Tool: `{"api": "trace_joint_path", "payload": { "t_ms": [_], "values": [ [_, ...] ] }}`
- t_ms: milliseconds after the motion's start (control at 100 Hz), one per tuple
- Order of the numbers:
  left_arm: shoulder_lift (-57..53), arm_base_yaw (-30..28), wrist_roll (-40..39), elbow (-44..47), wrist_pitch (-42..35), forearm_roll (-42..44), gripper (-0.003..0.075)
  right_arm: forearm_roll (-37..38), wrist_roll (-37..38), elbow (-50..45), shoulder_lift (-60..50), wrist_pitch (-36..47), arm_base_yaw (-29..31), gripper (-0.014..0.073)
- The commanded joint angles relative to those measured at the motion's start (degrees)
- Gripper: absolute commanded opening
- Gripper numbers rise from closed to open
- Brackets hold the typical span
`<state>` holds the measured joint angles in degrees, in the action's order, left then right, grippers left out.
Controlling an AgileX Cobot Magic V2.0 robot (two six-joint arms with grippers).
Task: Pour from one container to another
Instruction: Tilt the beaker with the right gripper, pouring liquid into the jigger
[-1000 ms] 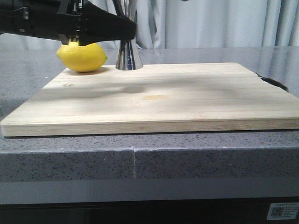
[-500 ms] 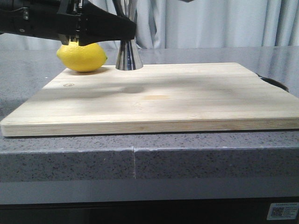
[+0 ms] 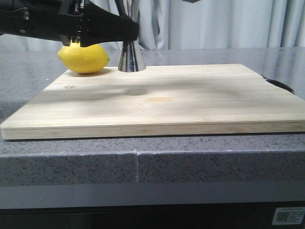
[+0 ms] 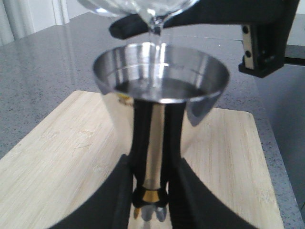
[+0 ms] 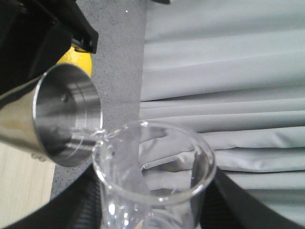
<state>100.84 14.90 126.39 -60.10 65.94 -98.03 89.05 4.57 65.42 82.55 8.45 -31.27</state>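
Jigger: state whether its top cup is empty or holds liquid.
Holds liquid: the jigger shows a pool inside while a stream falls from the beaker above.

Front view low, level with board (image 3: pixel 157 98); both wrist views close on jigger (image 4: pixel 159 86).

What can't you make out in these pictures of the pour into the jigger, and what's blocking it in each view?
- Front view: the jigger shows its lower cone and part of the upper cup; the left gripper covers the waist, and the top edge cuts off the rest.
- Front view: the beaker is out of frame, so the pour is unseen.
- Right wrist view: the beaker's base and printed markings are cut off.
- Left wrist view: the liquid level in the jigger is blurred by reflections.
- Front view: the lemon is partly covered on top.
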Motion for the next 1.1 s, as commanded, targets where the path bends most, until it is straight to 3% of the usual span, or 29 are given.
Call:
{"api": "trace_joint_path", "payload": {
  "t_ms": [0,1090],
  "values": [
    [-2.3,0.5,-0.3,-1.6,3.7,-3.8,0.0059,0.3,-0.1,2.2,-2.7,0.3,-0.1,0.0216],
    [-2.3,0.5,-0.3,-1.6,3.7,-3.8,0.0059,2.6,-0.1,2.2,-2.7,0.3,-0.1,0.0216]
  ]
}}
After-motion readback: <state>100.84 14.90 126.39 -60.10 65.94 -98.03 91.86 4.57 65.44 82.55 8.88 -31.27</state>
